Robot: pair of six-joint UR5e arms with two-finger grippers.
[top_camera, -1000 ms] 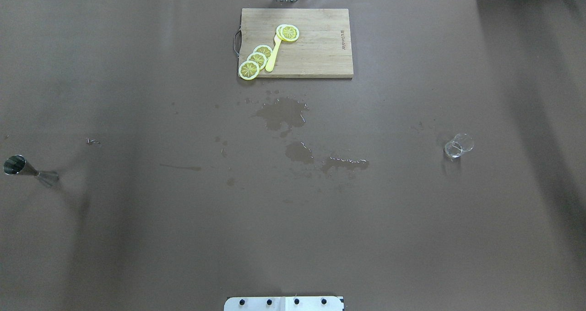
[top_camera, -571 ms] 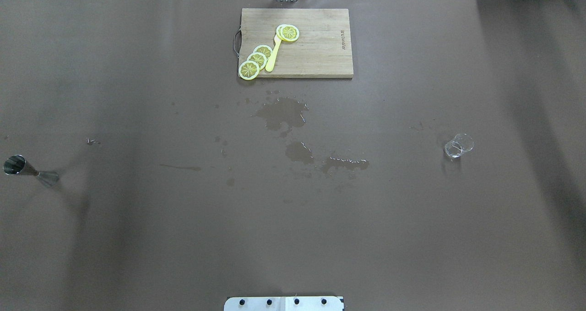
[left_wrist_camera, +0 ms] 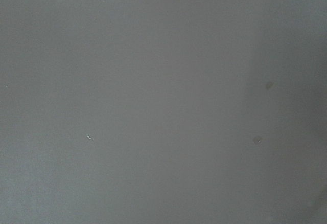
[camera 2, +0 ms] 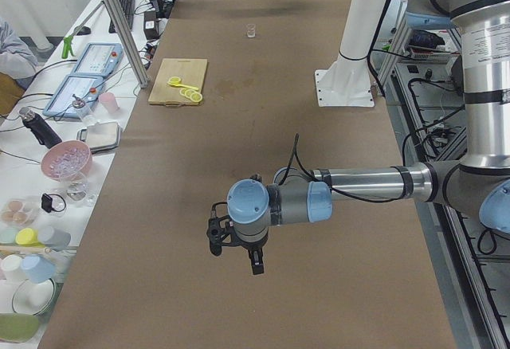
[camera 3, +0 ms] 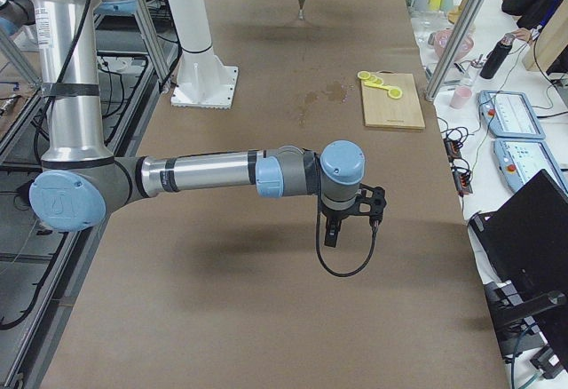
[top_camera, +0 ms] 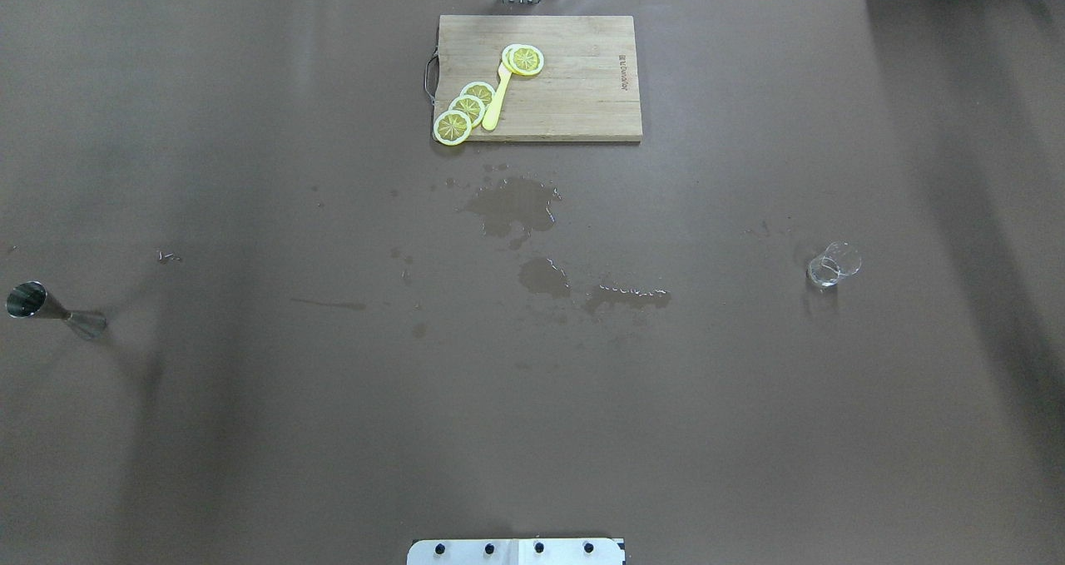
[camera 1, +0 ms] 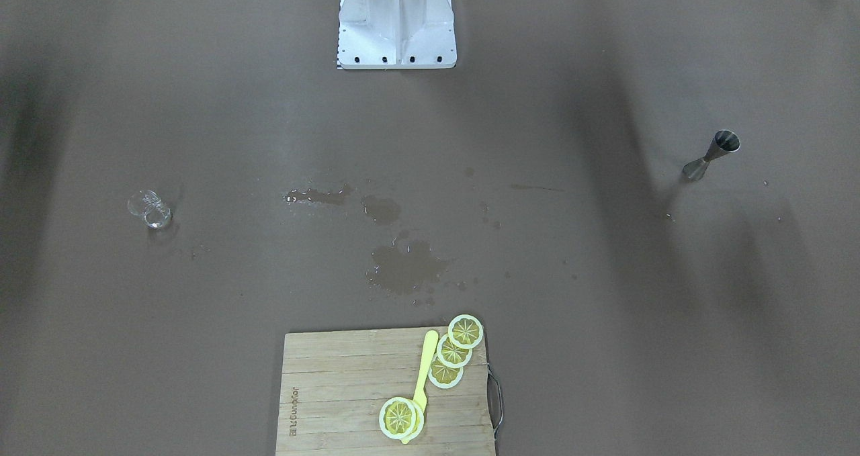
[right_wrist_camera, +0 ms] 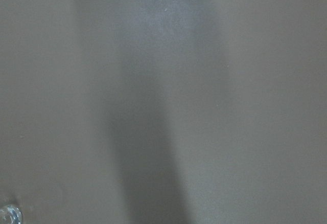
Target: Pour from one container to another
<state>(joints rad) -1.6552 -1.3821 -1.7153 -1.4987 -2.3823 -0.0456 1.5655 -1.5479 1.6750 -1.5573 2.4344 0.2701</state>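
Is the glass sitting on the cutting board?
No, the glass stands on the brown table, well to the right of the cutting board in the overhead view.

Left arm (camera 2: 362, 182) and right arm (camera 3: 200, 174) match: silver tubes, grey joints, light-blue caps (camera 2: 248, 201), black looped wrist cables (camera 3: 320, 247), black left gripper (camera 2: 235, 252) and right gripper (camera 3: 353, 220), white bolted pedestal (camera 1: 396, 23).

Silver jigger (top_camera: 42, 305), clear tumbler (top_camera: 832, 265), yellow lemon slices (top_camera: 468, 107), brown table (top_camera: 333, 432).
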